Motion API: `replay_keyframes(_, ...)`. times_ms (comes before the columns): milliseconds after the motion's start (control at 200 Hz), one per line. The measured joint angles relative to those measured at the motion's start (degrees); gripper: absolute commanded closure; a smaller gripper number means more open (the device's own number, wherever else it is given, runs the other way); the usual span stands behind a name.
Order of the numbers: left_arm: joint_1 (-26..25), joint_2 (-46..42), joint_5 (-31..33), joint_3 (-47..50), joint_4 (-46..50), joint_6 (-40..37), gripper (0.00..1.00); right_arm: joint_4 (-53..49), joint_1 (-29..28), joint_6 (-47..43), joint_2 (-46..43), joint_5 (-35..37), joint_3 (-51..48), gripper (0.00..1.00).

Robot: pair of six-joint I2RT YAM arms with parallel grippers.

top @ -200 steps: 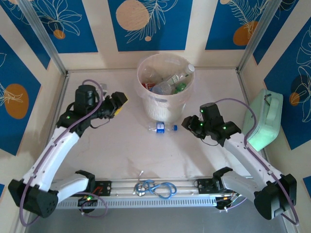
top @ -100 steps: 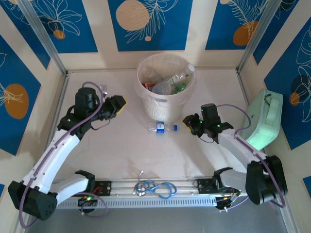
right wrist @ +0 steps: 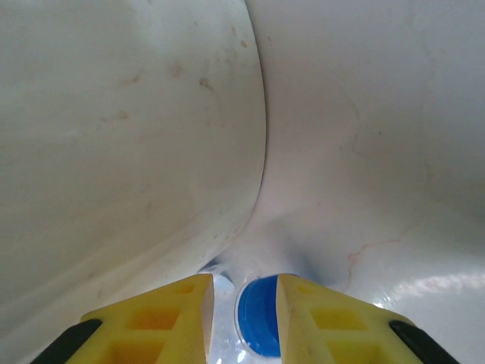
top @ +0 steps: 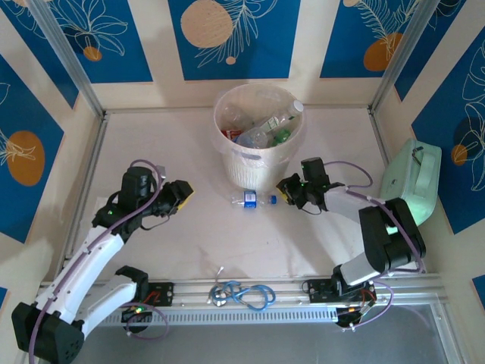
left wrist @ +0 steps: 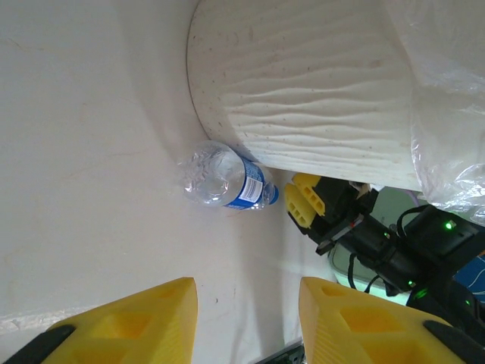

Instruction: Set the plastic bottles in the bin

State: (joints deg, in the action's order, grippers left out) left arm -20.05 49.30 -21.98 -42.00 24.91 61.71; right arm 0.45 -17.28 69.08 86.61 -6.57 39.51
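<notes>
Two arms, one loose bottle. Nearest us, one blue cable loop [top: 244, 293] lies at the near edge of the table [top: 189, 243].

We count one left gripper [top: 185, 195] over bare table. Its yellow fingers stand moderately apart with nothing between them.

One clear bottle [top: 250, 200] lies on its side on the table, outside the bin and right at its foot. It has a crumpled clear body, a blue label band and a blue cap, which points toward the right arm.

One right gripper [top: 281, 190] is low at that cap, fingers drawn in on either side and closing on it.

One mint-green case [top: 413, 182] lies by the right wall.

Farthest, one cream-white ribbed bin [top: 261, 171] with a clear liner bag [left wrist: 447, 98] holds several bottles [top: 261, 129]. We make out clear ones, one green and one red. We cannot tell the exact count.
</notes>
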Motion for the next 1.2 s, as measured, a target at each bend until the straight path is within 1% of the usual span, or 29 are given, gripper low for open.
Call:
replay_keyframes(180,0.0,-0.24,0.0,0.07,0.0,-0.02,0.6,-0.24,-1.77,0.72,3.89,-0.07,1.16,0.75)
replay_keyframes(385,0.0,-0.24,0.15,0.09,0.0,-0.02,0.59,-2.23,-7.04,1.53,3.74,0.59,1.16,0.76)
replay_keyframes(520,0.02,-0.24,0.17,0.09,-0.02,-0.02,0.59,-4.96,-11.82,2.58,0.55,1.49,1.09,0.75)
replay_keyframes(655,0.2,-0.24,0.17,0.09,0.0,-0.02,0.59,-7.76,-18.99,3.41,-3.89,2.54,1.11,0.73)
replay_keyframes(735,0.59,-0.24,0.15,0.11,0.0,-0.04,0.59,-10.14,-23.15,3.39,-5.05,2.95,1.36,0.72)
replay_keyframes(790,0.85,-0.24,0.15,0.13,0.02,-0.04,0.59,-12.17,-25.51,3.21,-5.09,3.41,1.84,0.69)
replay_keyframes(875,1.33,-0.24,0.15,0.13,0.04,-0.04,0.59,-17.0,-28.55,1.57,-5.18,5.42,3.52,0.59)
replay_keyframes(905,1.46,-0.24,0.15,0.13,0.07,-0.04,0.58,-18.82,-29.24,0.98,-5.35,6.34,4.33,0.52)
replay_keyframes(965,1.68,-0.35,0.15,0.13,0.37,-0.07,0.58,-22.56,-30.16,-1.62,-6.03,8.2,6.43,0.29)
replay_keyframes(1005,1.79,-0.5,0.15,0.13,0.72,-0.07,0.58,-24.04,-30.08,-4.5,-6.6,9.18,7.87,0.21)
replay_keyframes(1120,2.14,-0.92,0.15,0.13,1.46,-0.07,0.58,-25.07,-27.93,-15.41,-6.88,10.08,11.3,0.17)
replay_keyframes(1200,2.34,-1.22,0.15,0.13,1.7,-0.04,0.57,-24.57,-26.4,-23.96,-6.54,10.71,11.91,0.16)
